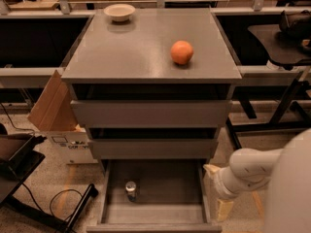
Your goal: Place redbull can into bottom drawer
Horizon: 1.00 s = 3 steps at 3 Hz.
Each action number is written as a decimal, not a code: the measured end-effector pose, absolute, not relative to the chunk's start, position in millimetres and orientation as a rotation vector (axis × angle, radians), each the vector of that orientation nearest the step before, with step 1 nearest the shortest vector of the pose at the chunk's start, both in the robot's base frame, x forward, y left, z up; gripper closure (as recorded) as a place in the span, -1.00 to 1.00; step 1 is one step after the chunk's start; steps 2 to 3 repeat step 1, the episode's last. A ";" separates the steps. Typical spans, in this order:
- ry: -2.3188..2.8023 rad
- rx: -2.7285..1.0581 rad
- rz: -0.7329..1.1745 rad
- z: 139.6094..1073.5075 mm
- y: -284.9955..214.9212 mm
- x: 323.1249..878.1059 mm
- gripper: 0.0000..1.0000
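Note:
The redbull can (130, 190) stands upright in the open bottom drawer (153, 213), toward its left side, showing its round silvery top. The drawer is pulled out from under the grey cabinet's two upper drawers. My gripper (215, 188) is at the end of the white arm (252, 170), just outside the drawer's right wall and well apart from the can. Nothing shows in the gripper.
An orange fruit (181, 52) and a white bowl (119, 11) rest on the cabinet top (141, 52). A cardboard box (54, 111) leans at the cabinet's left. A black stand and cables (43, 203) lie on the floor at lower left. Dark tables flank both sides.

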<state>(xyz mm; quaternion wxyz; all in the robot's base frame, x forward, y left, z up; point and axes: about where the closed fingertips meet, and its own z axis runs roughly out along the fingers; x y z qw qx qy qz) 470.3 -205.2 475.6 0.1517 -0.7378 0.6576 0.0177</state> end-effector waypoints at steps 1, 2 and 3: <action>1.992 -1.990 0.023 479.5 -269.7 445.6 -1.00; 1.992 -1.990 0.023 479.5 -269.7 445.6 -1.00; 1.992 -1.990 0.023 479.5 -269.7 445.6 -1.00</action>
